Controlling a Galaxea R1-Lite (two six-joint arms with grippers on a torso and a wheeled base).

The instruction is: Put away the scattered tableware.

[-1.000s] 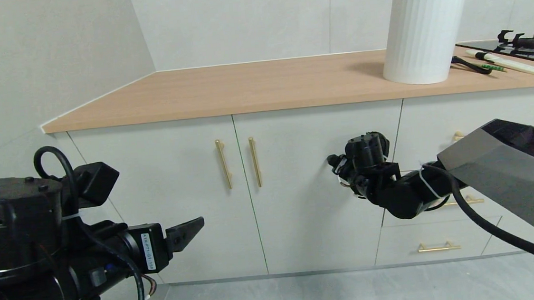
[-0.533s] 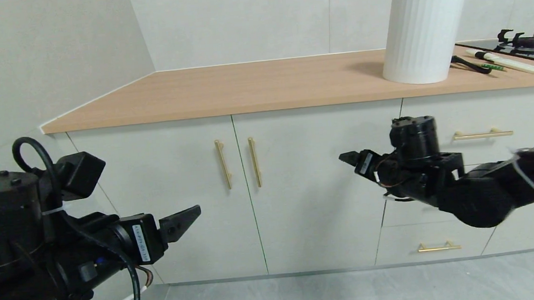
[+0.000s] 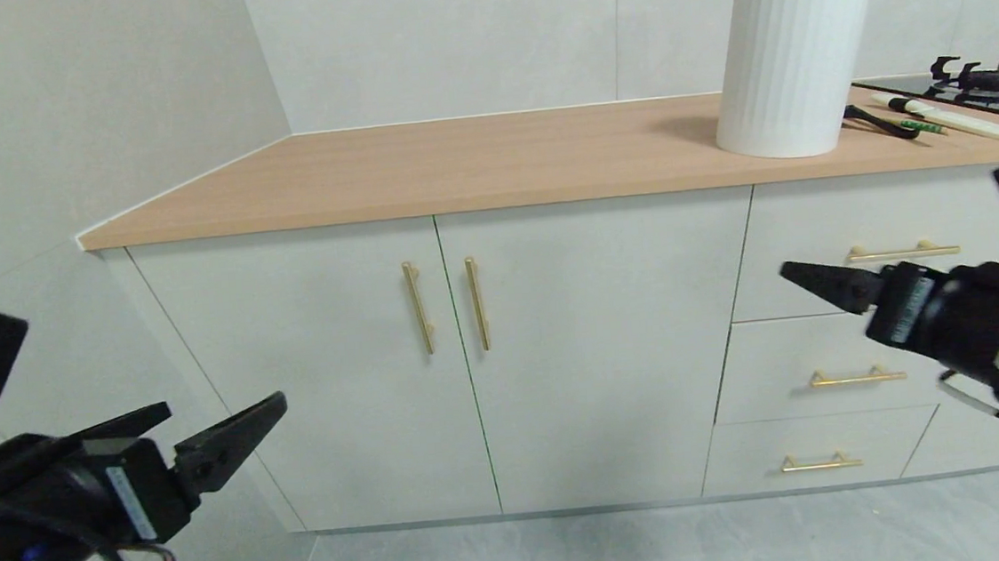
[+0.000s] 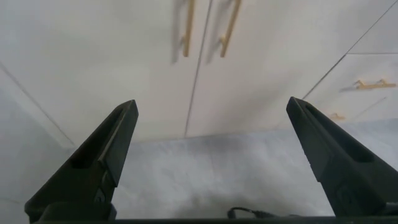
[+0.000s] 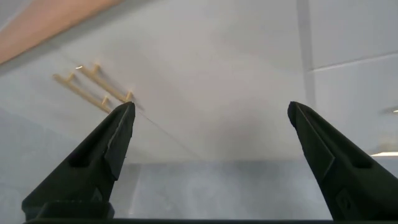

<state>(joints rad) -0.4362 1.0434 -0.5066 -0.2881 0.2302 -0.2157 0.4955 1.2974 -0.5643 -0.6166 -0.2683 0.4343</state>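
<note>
Scattered tableware lies at the far right of the wooden countertop [image 3: 455, 164]: a black-handled utensil [image 3: 884, 121], a thin green-patterned piece [image 3: 924, 127] and a long white utensil [image 3: 955, 121]. A tall white ribbed container [image 3: 794, 61] stands just left of them. My left gripper [image 3: 224, 407] [image 4: 211, 106] hangs low at the left in front of the cabinets, open and empty. My right gripper [image 3: 812, 281] [image 5: 211, 106] hovers at the right before the drawers, below the countertop, open and empty.
Under the counter are two cabinet doors with vertical gold handles [image 3: 417, 307] and, to the right, drawers with gold pulls [image 3: 903, 250]. A black stove burner [image 3: 996, 79] sits at the far right. A tiled wall closes the left side; grey floor lies below.
My right arm has swung from mid-cabinet to the right, in front of the drawers. My left arm has drawn back up and to the left.
</note>
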